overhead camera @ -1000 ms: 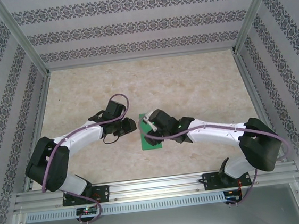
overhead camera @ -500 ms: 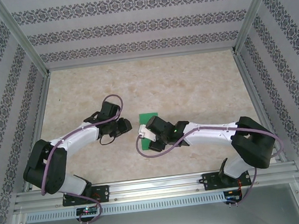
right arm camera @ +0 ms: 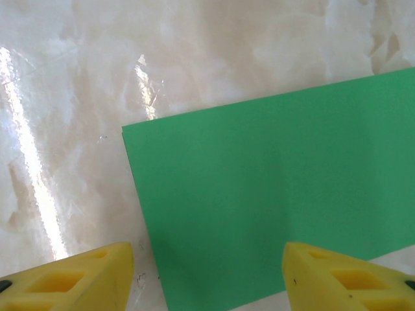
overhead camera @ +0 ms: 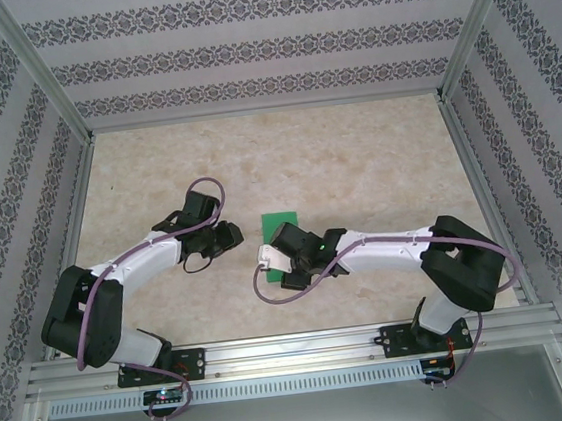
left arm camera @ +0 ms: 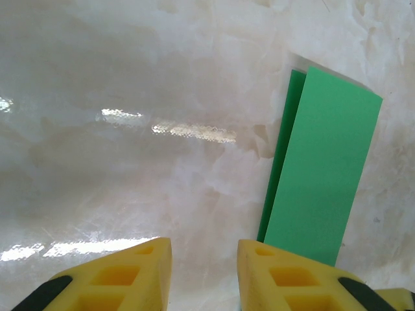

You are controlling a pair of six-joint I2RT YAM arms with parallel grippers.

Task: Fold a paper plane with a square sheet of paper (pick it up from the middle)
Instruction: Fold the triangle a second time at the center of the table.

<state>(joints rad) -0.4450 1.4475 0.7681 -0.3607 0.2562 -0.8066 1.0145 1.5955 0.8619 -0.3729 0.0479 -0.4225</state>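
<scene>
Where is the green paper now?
In the top view the green paper lies flat between the left pincer and the right pincer, which covers its near end.

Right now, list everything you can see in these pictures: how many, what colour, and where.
green paper sheet: one, bright green, folded into a narrow rectangle, flat at the table's centre.
table: one, beige marbled, under everything.
walls: three, white with dark patterned bands, at left, back and right.
metal frame: one, silver, along the table's edges.
left arm: one, white and black, purple cable, left of the paper.
right arm: one, same colours, reaching over the paper.
left fingers: two, yellow, apart, empty, beside the paper.
right fingers: two, yellow, wide apart, over the paper.
</scene>
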